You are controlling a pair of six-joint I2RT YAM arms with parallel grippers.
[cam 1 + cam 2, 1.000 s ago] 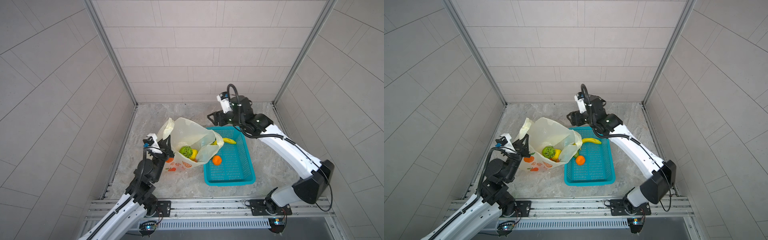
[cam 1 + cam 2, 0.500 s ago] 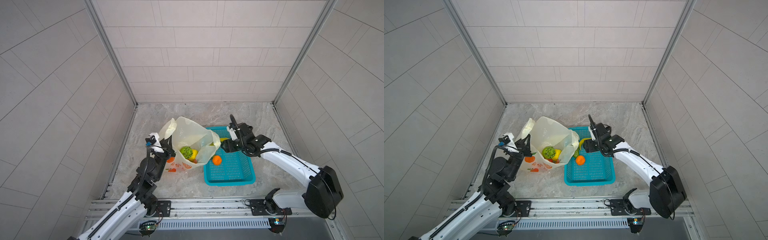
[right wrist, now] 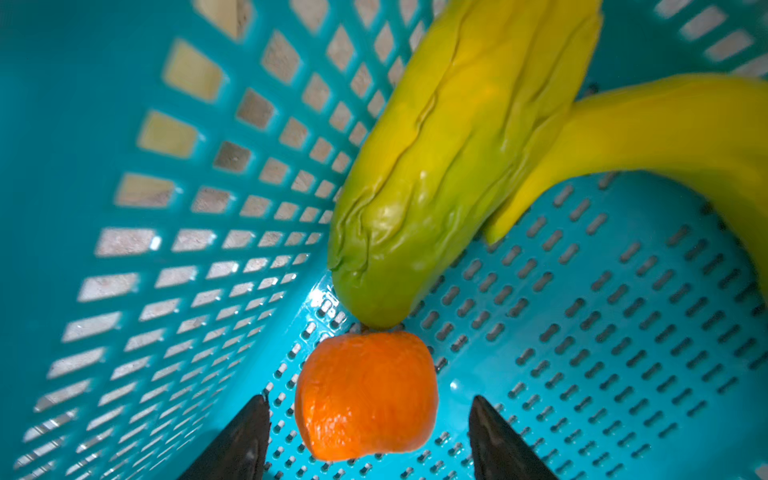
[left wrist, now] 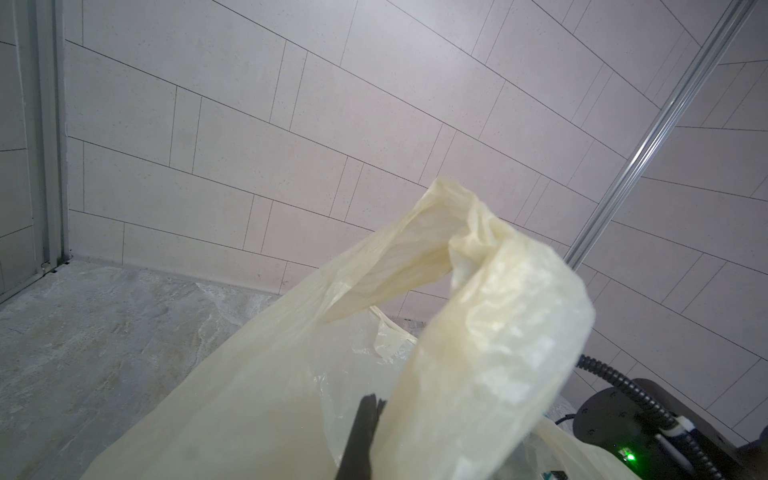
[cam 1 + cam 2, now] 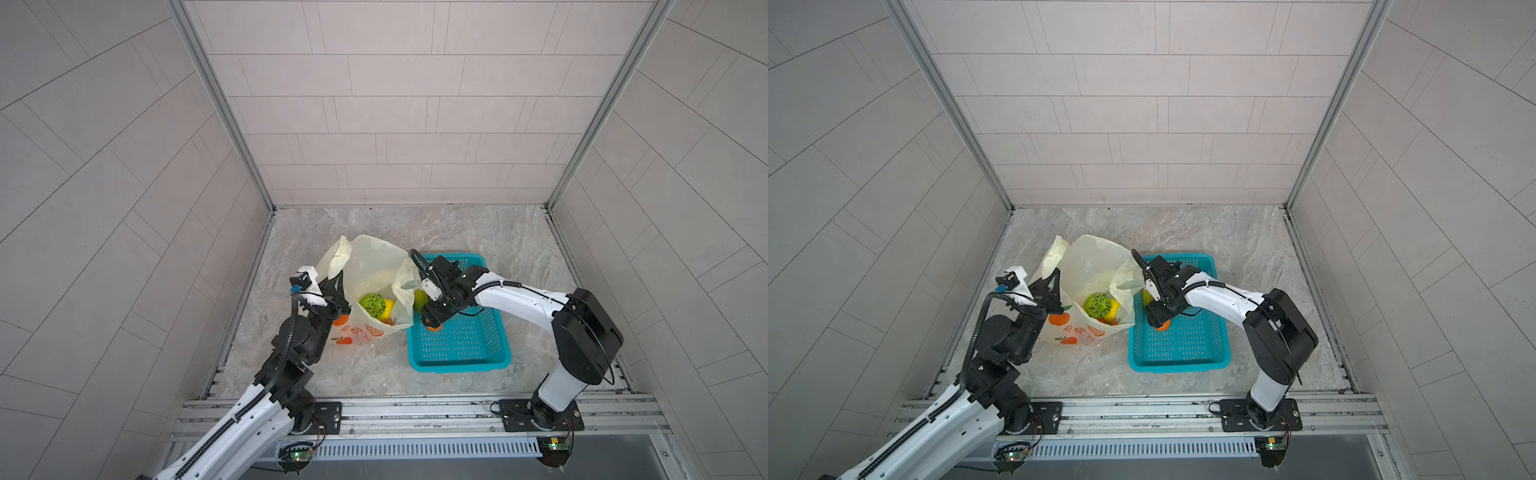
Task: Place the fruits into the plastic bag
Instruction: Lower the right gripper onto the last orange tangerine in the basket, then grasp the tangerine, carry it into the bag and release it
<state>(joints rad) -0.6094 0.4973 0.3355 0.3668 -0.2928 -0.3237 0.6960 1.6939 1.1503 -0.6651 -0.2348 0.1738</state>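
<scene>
The cream-yellow plastic bag (image 5: 374, 270) (image 5: 1096, 262) (image 4: 478, 332) stands open on the floor. My left gripper (image 5: 337, 287) (image 5: 1053, 283) (image 4: 372, 405) is shut on its near rim and holds the mouth up. Inside lie a green ball (image 5: 371, 305) (image 5: 1097, 304) and a yellow lemon (image 5: 389, 308) (image 5: 1114, 308). My right gripper (image 5: 430, 322) (image 5: 1156, 320) (image 3: 369, 401) is down in the teal basket, open, its fingers either side of an orange piece (image 3: 365, 395) (image 5: 1163, 326) with gaps on both sides. A wrinkled green piece (image 3: 436, 166) and a banana (image 3: 665, 124) lie just beyond it.
The teal perforated basket (image 5: 457, 368) (image 5: 1179, 365) (image 3: 124, 208) sits right of the bag, touching it. The orange piece lies close to the basket's side wall nearest the bag. Tiled walls enclose the marble floor (image 5: 478, 232).
My right arm has swung from above the basket's far edge down into the basket, over the orange piece, and its jaws have narrowed a little. The left gripper has stayed shut on the bag.
</scene>
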